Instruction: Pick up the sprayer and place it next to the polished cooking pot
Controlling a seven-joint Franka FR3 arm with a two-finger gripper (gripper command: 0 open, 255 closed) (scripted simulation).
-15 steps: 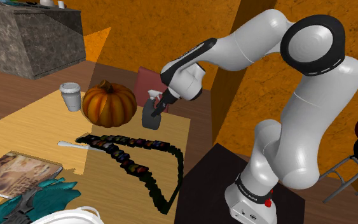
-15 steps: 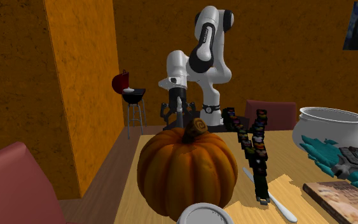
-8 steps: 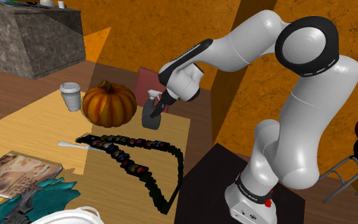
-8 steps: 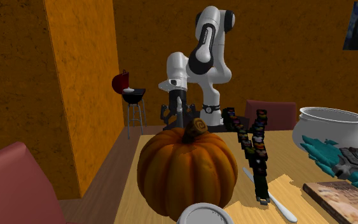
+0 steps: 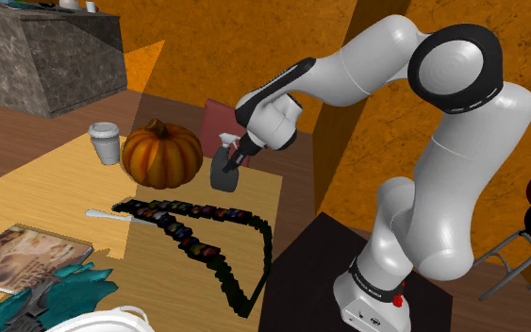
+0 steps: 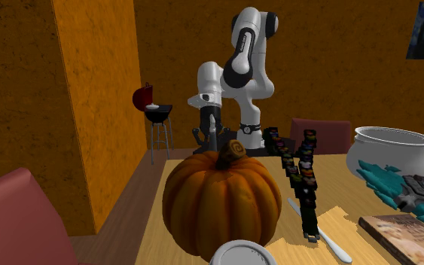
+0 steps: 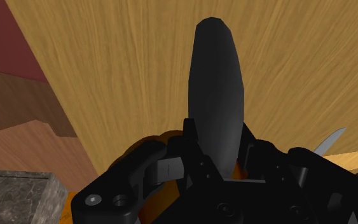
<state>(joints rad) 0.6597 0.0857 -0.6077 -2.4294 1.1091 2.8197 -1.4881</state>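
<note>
The sprayer [image 5: 224, 171] is a dark grey bottle with a pale head. It stands upright on the wooden table [image 5: 60, 184], near the edge closest to the stand and just beside the pumpkin. My black gripper [image 5: 237, 156] reaches down onto its upper part and is shut on it. In the wrist view the dark sprayer [image 7: 216, 89] runs out from between the fingers [image 7: 189, 135], which press against both of its sides. From the second exterior view the gripper [image 6: 212, 129] hangs behind the pumpkin's stem. The pale shiny pot [image 6: 393, 147] sits at that view's right; its rim [image 5: 103, 319] shows at the shoulder view's bottom edge.
An orange pumpkin [image 5: 162, 154] and a white cup [image 5: 105, 143] stand beside the sprayer. A black strip of small coloured pieces [image 5: 207, 238], a knife [image 5: 103, 215], a book [image 5: 23, 255] and teal gloves [image 5: 60, 294] lie between the sprayer and the pot. A red chair [image 5: 218, 120] stands behind the table.
The fingers stood apart around the sprayer's top and have now come together on it. The arm shifted slightly a second ago and has held still since.
</note>
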